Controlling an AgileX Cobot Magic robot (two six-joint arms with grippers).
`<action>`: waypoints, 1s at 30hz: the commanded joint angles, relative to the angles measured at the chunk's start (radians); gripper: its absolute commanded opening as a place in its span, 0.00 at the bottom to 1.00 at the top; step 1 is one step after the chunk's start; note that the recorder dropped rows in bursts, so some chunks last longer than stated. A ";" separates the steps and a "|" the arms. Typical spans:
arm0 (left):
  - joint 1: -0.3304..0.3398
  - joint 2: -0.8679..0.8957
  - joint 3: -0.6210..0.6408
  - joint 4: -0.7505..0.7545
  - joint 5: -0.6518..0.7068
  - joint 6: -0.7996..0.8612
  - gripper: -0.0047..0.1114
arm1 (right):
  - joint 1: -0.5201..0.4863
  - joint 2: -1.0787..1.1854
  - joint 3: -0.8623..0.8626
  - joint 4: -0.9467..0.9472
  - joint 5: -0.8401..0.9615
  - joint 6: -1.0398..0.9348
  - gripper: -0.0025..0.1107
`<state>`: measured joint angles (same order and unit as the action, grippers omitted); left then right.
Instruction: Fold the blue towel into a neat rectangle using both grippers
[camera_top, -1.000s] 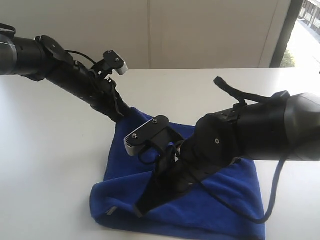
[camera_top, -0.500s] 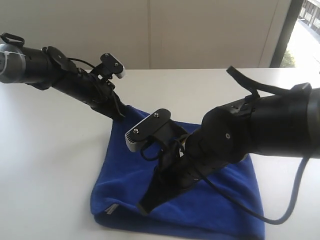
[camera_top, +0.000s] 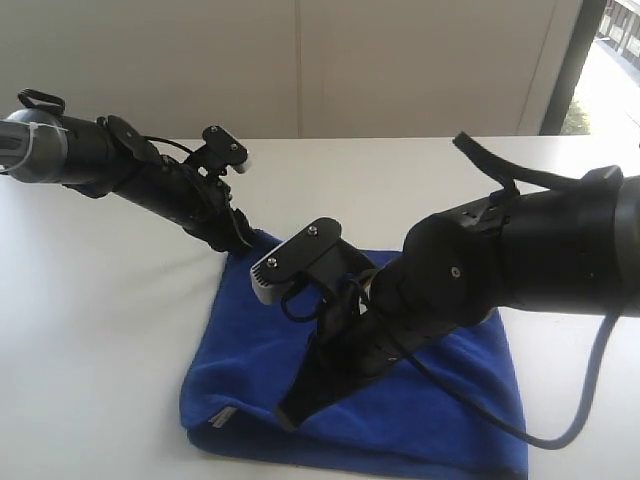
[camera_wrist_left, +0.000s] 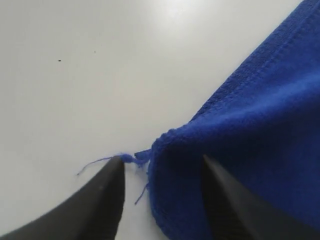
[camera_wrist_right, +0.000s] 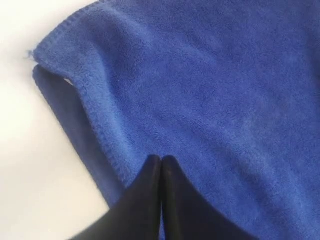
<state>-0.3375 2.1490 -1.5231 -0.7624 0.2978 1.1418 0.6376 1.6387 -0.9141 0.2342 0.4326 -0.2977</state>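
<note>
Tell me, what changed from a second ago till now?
The left pincer opened and let go of the blue towel's far corner, which now lies on the table. The right arm shifted a little. The right pincer stayed shut, tip above the towel, and the rest of the towel stayed put.

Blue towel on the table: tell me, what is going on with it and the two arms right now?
Two robot arms are working on the blue towel, which lies doubled over on the white table. The left hand sits at the towel's far corner, by the loose threads, with its jaws open on either side and gripping nothing. The right hand is shut, its tips hovering above the cloth near the front-left edge.
</note>
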 joint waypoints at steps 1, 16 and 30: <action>-0.004 -0.067 -0.003 -0.012 0.052 -0.002 0.60 | -0.011 -0.026 -0.005 -0.108 0.001 0.100 0.02; -0.007 -0.224 0.038 0.184 0.883 0.085 0.40 | -0.192 -0.094 -0.111 -0.455 0.127 0.384 0.02; -0.261 -0.249 0.167 0.468 0.839 -0.256 0.06 | -0.192 -0.118 -0.055 -0.434 0.190 0.365 0.02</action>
<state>-0.5440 1.9263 -1.3621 -0.4065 1.1252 1.0253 0.4505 1.5296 -0.9863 -0.2054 0.6325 0.0772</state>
